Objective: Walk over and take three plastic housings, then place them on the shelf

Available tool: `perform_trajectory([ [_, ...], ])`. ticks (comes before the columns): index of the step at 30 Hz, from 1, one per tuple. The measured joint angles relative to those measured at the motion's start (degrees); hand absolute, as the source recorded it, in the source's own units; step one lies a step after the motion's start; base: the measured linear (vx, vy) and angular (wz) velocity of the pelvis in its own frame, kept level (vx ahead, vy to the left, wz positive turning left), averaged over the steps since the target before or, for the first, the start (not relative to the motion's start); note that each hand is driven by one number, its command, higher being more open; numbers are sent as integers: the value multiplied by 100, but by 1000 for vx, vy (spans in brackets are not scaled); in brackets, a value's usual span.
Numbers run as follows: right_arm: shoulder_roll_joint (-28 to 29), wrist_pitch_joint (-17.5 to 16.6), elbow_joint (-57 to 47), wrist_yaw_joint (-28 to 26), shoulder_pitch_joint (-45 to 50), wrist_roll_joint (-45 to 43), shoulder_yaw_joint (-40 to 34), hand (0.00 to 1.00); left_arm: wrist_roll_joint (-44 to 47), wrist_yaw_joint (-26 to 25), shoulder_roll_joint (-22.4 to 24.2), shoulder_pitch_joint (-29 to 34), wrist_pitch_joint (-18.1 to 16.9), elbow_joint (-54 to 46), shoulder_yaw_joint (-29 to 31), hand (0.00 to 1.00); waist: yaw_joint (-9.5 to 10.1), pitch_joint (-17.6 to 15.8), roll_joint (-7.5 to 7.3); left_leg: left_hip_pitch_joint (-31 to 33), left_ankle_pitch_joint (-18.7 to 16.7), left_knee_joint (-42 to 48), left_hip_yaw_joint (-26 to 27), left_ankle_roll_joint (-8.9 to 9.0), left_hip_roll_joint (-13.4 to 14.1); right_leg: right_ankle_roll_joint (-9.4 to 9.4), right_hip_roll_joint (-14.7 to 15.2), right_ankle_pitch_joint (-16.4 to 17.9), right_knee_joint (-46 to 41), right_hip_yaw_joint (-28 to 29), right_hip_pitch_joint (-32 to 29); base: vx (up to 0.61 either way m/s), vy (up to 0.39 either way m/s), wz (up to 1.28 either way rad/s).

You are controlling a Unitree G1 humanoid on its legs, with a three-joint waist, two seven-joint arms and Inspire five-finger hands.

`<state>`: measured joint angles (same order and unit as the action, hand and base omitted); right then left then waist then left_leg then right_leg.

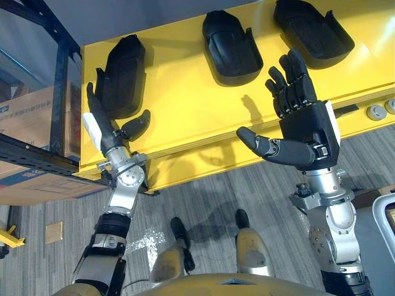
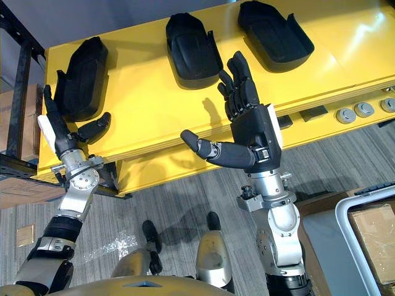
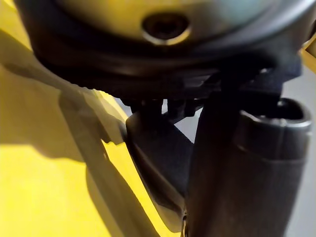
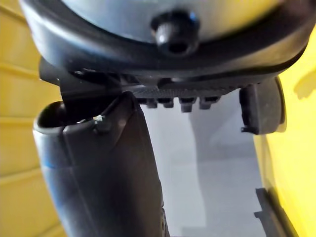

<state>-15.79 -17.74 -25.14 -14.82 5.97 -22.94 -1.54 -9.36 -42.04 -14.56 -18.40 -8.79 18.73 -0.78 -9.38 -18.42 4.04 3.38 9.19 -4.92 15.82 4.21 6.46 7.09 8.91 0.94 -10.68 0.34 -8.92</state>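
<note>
Rightmost housing [image 1: 313, 31] top clipped; left hand [image 1: 110, 140] contact probably hidden.

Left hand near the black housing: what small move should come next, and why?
Probably keep the left hand open and push the left housing toward the others: its fingers stand straight along one edge, its thumb at the near end, gripping nothing yet. The right hand hovers open.

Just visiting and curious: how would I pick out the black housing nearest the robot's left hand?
Find the yellow table. Three black housings lie in a row on it; take the end housing beside the dark shelf frame. It alone has the left hand alongside, fingers by its edge.
</note>
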Motion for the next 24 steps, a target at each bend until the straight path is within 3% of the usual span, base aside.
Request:
perform_trajectory([
  [9, 28, 51, -3, 28, -4, 10, 253, 100, 6, 309, 294, 153, 161, -848, -416, 100, -25, -102, 42, -4, -1, 1, -24, 0, -2, -1, 2, 23, -33, -11, -2, 0, 0, 0],
  [15, 180, 79, -7, 247, 106, 29, 481, 100, -2, 428, 447, 595, 307, -1699, -786, 100, -12, -102, 44, -1, -1, 1, -85, 0, -2, 20, 7, 69, -54, -70, 20, 17, -11, 4],
  [20, 257, 90, -8, 360, 199, 230, 659, 100, -54, 422, 519, 637, 709, -1830, -894, 100, -1, -101, 46, -30, 4, 1, -156, 3, -10, 10, 25, 125, -123, -157, 60, 11, -15, 7],
  [24, 260, 99, -7, 429, 246, 226, 655, 100, -63, 26, 520, 751, 1018, -1833, -852, 100, -3, -100, 48, -51, 2, 0, -156, 5, -6, 11, 22, 130, -118, -160, 83, 0, 0, 0],
])
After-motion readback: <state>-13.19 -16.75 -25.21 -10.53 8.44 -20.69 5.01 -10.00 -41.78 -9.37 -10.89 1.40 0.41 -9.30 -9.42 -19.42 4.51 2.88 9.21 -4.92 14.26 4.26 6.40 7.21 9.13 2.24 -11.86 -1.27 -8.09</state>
